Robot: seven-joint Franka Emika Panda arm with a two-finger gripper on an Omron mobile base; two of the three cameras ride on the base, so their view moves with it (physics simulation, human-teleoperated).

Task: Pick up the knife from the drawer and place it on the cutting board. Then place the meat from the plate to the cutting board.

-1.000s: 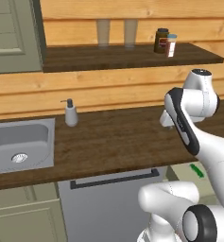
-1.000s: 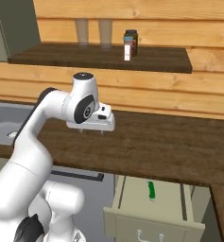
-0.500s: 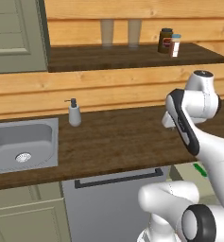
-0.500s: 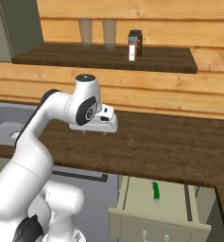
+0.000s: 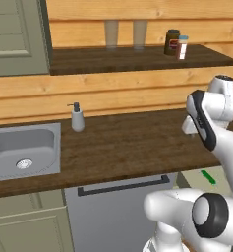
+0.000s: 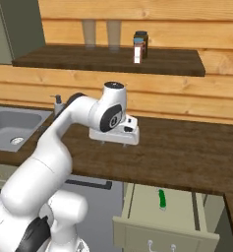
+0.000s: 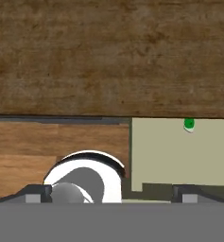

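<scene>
- Far left of both base views: a grey sink (image 5: 22,150) is sunk into the dark wood bench (image 5: 123,147), with a soap bottle (image 5: 77,117) just beside its right rim.
- Upper middle: a shelf (image 6: 108,59) carries two pale cups (image 5: 123,33) and two jars (image 6: 139,47).
- Middle of the right base view: the fingers (image 6: 114,141) hang in front of the bench, pointing down at the gap left of the drawer. They are spread fully and hold nothing.
- Lower right of the right base view: the drawer (image 6: 162,211) stands pulled out below the bench edge. A green-handled thing, the knife (image 6: 161,199) by my reading, lies on its floor.
- The relation that matters: the knife lies below and right of the fingers in this view, farther from the camera, short of the bench's front edge.
- Its long axis looks to run front to back along the drawer; the blade is too small to make out.
- In the hand view the drawer's pale floor fills the lower right, with the green tip (image 7: 189,124) near its top edge.
- The fingers would, I judge, have to move right, then drop into the drawer, jaws set across the handle.
- Board, plate and meat: I cannot place them.
</scene>
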